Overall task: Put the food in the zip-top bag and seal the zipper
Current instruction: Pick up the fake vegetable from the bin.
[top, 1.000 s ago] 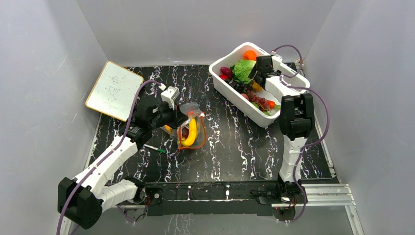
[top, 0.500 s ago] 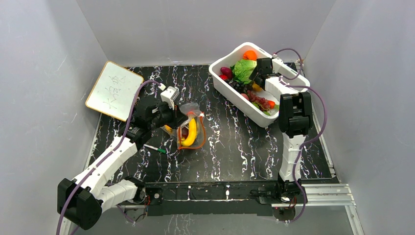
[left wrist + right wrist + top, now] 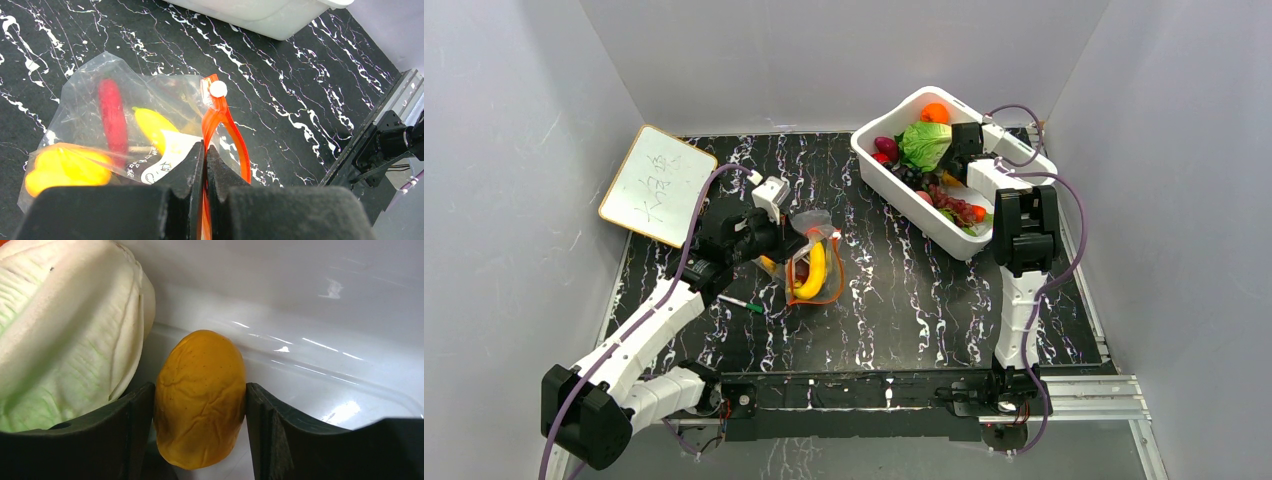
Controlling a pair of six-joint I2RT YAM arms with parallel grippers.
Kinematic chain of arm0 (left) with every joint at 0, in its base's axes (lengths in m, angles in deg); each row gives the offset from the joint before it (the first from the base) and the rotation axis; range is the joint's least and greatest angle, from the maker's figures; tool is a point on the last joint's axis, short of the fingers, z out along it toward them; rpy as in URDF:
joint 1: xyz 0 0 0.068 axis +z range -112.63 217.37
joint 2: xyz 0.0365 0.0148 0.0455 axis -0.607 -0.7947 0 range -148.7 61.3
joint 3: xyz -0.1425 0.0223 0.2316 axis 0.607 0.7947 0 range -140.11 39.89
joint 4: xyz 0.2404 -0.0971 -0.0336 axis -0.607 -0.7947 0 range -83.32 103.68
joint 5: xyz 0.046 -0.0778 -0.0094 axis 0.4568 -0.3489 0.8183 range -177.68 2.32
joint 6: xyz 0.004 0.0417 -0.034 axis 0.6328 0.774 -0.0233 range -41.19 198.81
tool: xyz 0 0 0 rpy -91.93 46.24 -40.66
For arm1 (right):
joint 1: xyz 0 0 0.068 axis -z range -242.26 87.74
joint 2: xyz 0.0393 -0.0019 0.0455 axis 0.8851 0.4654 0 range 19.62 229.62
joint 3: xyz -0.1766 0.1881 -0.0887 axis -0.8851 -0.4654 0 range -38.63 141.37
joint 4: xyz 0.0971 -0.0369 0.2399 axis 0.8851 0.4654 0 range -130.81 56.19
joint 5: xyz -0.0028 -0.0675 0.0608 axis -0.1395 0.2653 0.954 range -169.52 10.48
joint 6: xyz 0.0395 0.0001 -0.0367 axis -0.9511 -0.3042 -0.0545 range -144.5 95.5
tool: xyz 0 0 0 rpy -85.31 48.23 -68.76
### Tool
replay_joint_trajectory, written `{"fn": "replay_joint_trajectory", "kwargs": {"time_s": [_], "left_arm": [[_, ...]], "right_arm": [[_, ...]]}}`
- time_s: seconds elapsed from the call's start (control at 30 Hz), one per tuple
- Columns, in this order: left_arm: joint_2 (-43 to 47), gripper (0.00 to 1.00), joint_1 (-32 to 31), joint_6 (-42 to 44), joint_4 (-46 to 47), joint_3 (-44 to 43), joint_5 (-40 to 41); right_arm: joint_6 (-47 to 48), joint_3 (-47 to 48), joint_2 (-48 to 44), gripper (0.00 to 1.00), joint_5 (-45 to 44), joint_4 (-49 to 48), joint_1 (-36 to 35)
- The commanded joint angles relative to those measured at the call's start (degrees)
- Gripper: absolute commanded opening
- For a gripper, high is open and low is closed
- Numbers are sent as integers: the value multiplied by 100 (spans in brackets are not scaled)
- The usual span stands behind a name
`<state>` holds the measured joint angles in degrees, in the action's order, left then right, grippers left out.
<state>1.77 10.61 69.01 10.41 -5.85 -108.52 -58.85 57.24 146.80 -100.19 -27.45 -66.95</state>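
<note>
The zip-top bag lies left of centre on the black table, with a banana inside. The left wrist view shows a red chilli and yellow pieces through the clear plastic. My left gripper is shut on the red-orange zipper, at the bag's left side. My right gripper reaches down into the white tub. Its two fingers press both sides of a yellow-orange food piece, next to a pale green cabbage.
The tub at the back right holds more food: an orange, purple and red pieces, grapes. A whiteboard lies at the back left. A green-and-white pen sits near the bag's front-left corner. Grey walls close in three sides.
My right gripper has moved slightly lower inside the tub and its jaws have narrowed onto the yellow-orange piece. The left arm and the bag have not moved.
</note>
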Motion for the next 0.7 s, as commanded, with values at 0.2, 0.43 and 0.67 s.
{"fn": "replay_joint_trajectory", "kwargs": {"time_s": [0.2,0.43,0.67], "left_arm": [[175,0,-13,74,134,25,-34],[207,0,-13,10,165,43,-8],[247,0,-13,-150,240,20,25]], "right_arm": [[442,-266,-504,42,-85,-431,32],[801,-601,-1023,40,-52,-294,30],[1139,-816,-1659,39,215,-1,30]]}}
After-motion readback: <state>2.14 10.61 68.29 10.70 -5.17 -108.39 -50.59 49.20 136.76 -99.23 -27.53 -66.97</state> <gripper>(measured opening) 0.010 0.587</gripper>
